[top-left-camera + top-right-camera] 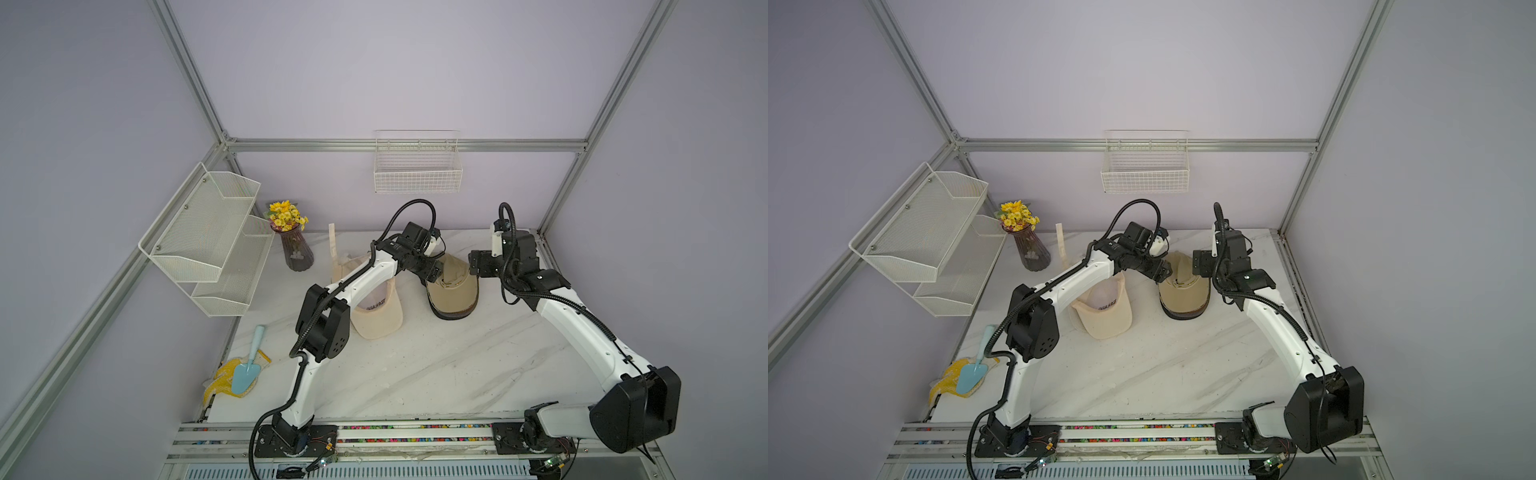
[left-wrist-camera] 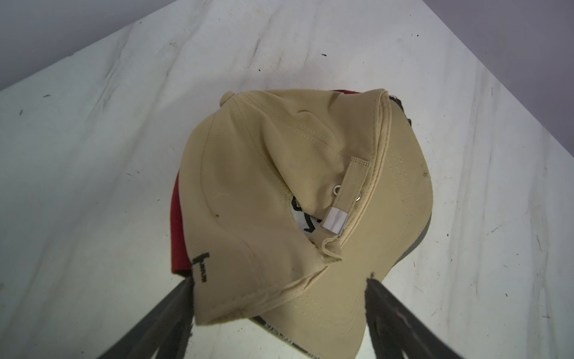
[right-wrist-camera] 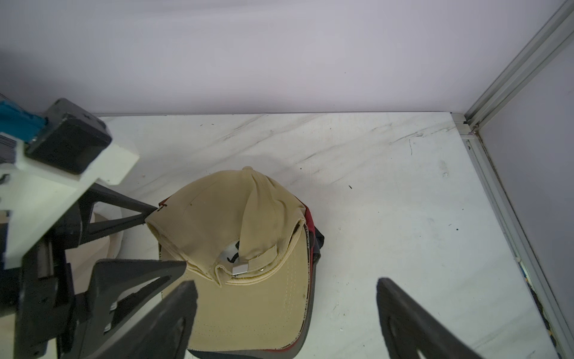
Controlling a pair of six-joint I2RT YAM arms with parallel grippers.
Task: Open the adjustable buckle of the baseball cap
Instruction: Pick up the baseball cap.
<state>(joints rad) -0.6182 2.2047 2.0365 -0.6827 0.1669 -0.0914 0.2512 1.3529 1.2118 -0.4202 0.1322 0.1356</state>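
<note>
Left gripper (image 2: pixel 278 286): jaws spread, straddling one side of the baseball cap (image 2: pixel 264 186), tips touching fabric, no pinch seen. Judgement: clamp the crown firmly first so the cap cannot slide. Cap sits at the table's (image 1: pixel 415 365) rear middle, between both grippers, atop a red cap (image 2: pixel 177 223); tan twill, crown collapsed, back arch facing up. Strap (image 2: pixel 352 181) runs through the silver buckle (image 2: pixel 334 221), not released. Right gripper (image 3: pixel 285 284): wide open, empty, hovering just beside the cap; it should take the strap close to the buckle and pull along the strap line
</note>
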